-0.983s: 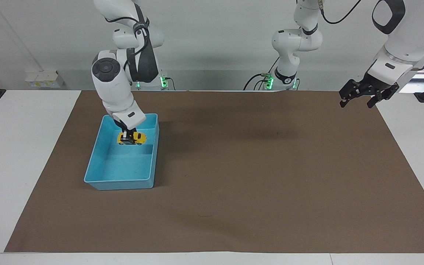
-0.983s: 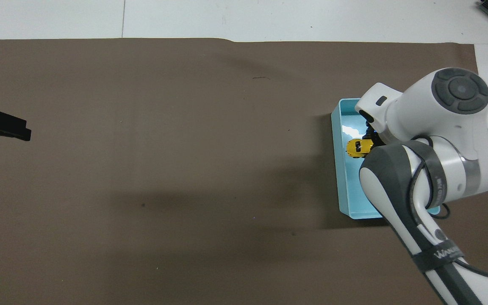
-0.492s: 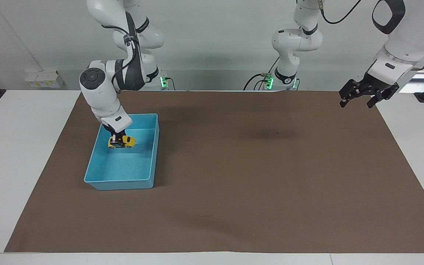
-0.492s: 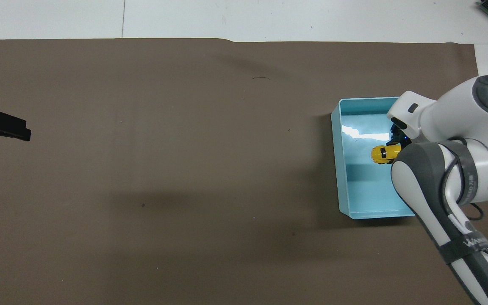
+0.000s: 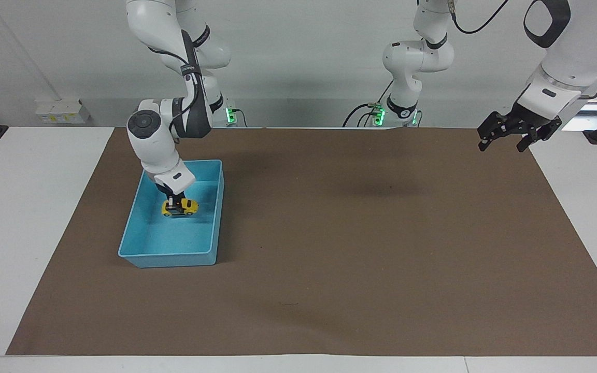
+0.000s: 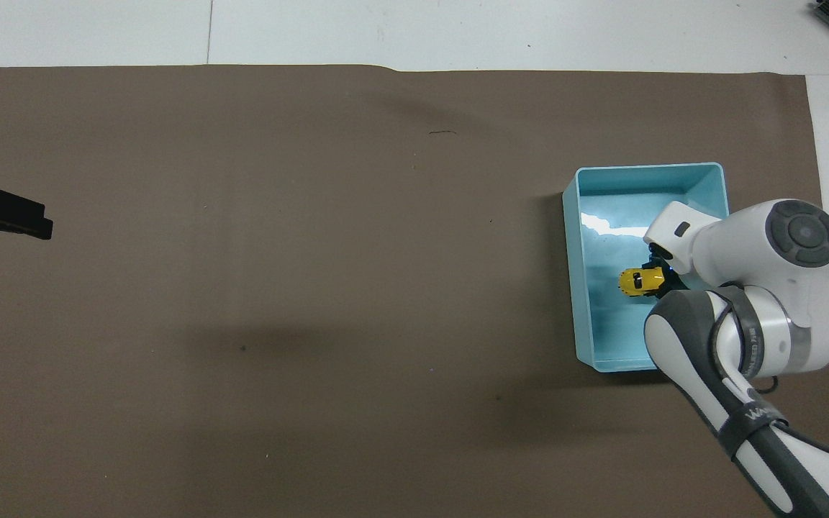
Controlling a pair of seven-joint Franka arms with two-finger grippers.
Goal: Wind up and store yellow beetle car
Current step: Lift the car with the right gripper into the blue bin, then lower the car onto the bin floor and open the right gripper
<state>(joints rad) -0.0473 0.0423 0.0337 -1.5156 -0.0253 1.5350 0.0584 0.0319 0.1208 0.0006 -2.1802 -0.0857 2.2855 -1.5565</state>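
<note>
In the facing view's left-centre, the right pincer (image 5: 176, 203) grips the tiny yellow rounded beetle toy car (image 5: 180, 207) from above, low inside the light-blue plastic bin (image 5: 218, 207), its long axis across the frame. The left pincer (image 5: 517, 135), jaws spread, waits at upper right.

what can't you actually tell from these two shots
- Whether the tiny bright yellow toy beetle car rests on the floor of the light blue plastic bin or hangs just above: the right end effector, shut on it, blocks that in the facing view.
- Overhead view: the right arm covers the bin's corner nearest the robots.
- Overhead view: the open left end effector, waiting at the left arm's end, is cut off by the edge.
- The car's wind-up part: too small.
</note>
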